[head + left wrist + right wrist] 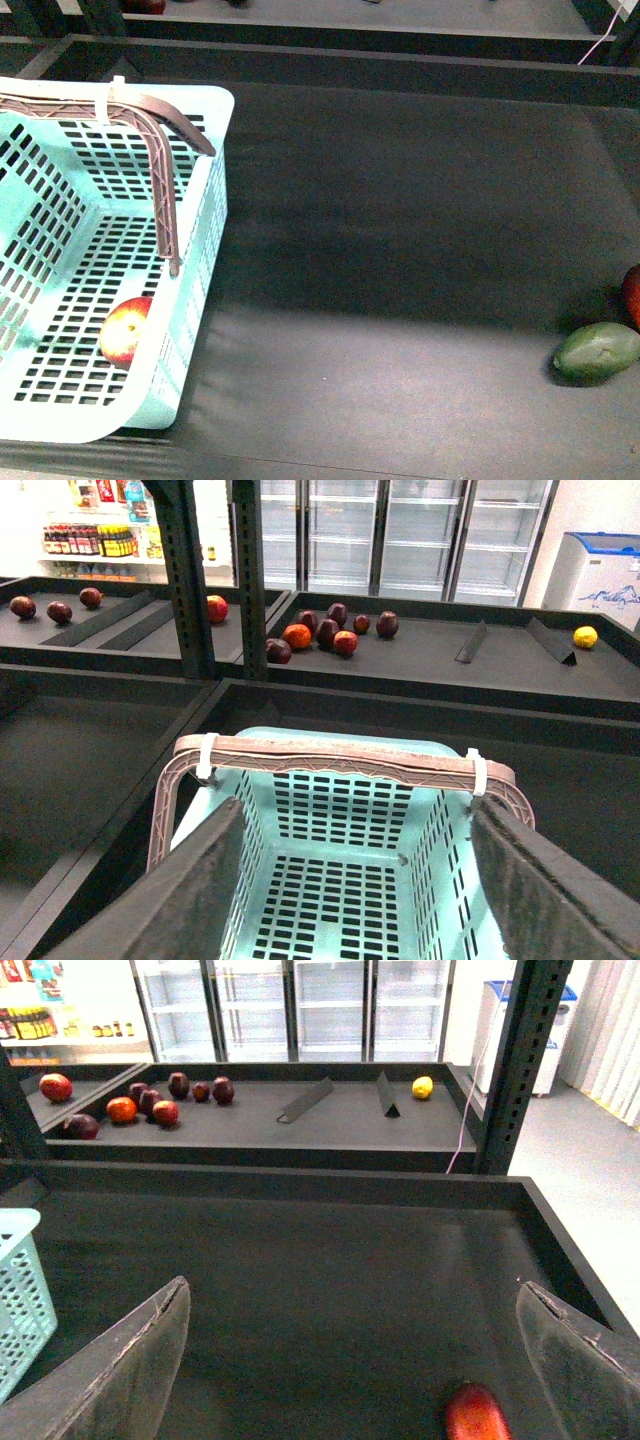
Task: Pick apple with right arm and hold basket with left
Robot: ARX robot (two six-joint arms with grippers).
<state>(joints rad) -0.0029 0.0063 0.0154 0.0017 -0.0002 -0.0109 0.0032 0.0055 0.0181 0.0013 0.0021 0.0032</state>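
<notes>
The apple (125, 332), red with a yellow patch, lies inside the mint-green basket (200, 250) near its front right corner, at the left of the dark table. The brown swing handles (165, 170) are folded across the basket's top. My left gripper (365, 890) is open above the basket (340, 810), its dark fingers (190, 890) spread on either side, with the handles (340, 755) ahead of it; the apple is hidden there. My right gripper (350, 1370) is open and empty over the bare dark surface. Neither gripper shows in the front view.
A dull green oval fruit (597, 351) and a deep red-orange fruit (632, 295) lie at the table's right edge; the red-orange fruit (477, 1412) lies on the table below my right gripper, toward its right finger. A basket corner (15, 1290) shows. A raised rim (300, 1175) bounds the table; a farther shelf holds several fruits (325, 632).
</notes>
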